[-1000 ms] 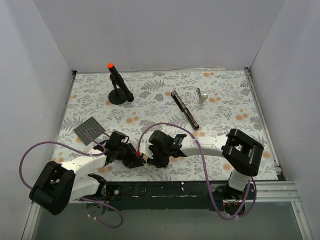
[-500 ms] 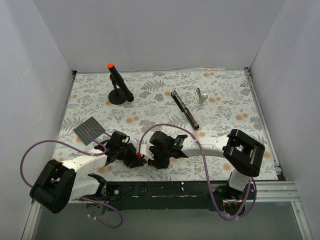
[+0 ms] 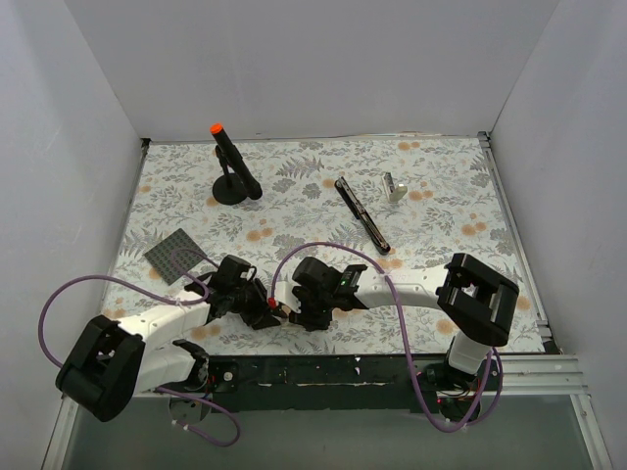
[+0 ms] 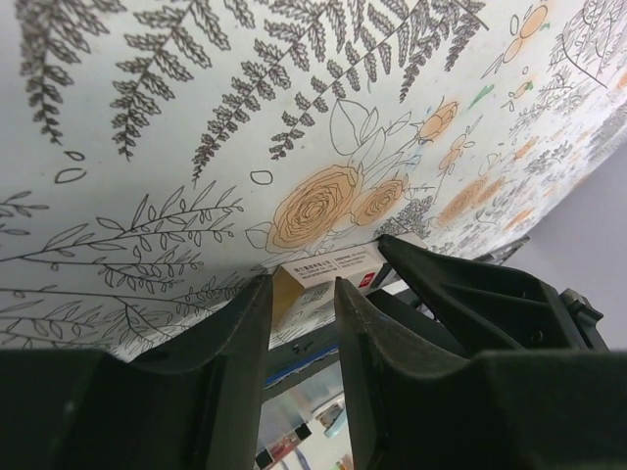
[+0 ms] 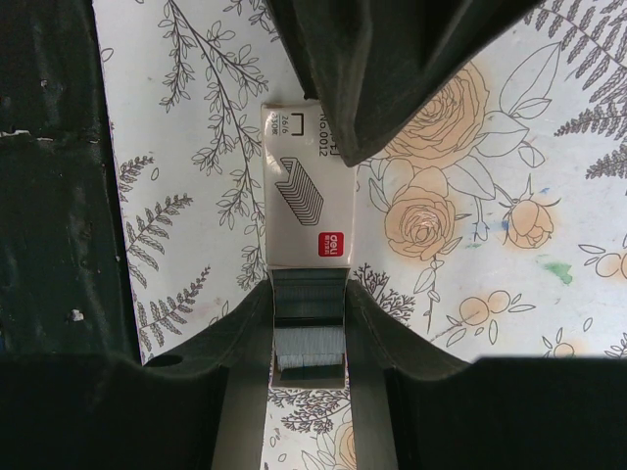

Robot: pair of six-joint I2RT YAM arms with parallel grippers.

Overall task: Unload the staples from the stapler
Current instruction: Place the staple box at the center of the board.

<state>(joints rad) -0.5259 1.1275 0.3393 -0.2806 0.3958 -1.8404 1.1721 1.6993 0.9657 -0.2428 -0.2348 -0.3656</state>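
The stapler (image 3: pixel 362 213) is a slim black bar lying on the floral mat toward the back right, far from both grippers. Near the front edge the two grippers meet over a small white staple box (image 3: pixel 278 308). In the right wrist view my right gripper (image 5: pixel 308 294) is shut on the box's inner tray (image 5: pixel 310 345), which holds grey staples and sticks out of the sleeve (image 5: pixel 299 186). My left gripper (image 4: pixel 302 286) is slightly open at the sleeve's other end (image 4: pixel 333 264). From above, the left gripper (image 3: pixel 263 307) and right gripper (image 3: pixel 296 313) face each other.
A black stand with an orange-tipped rod (image 3: pixel 231 168) stands at the back left. A grey square pad (image 3: pixel 176 254) lies left of the grippers. A small silver piece (image 3: pixel 394 186) sits beside the stapler. White walls enclose the mat on three sides.
Both grippers have stayed in place with the staple box between them. The stapler has not moved.
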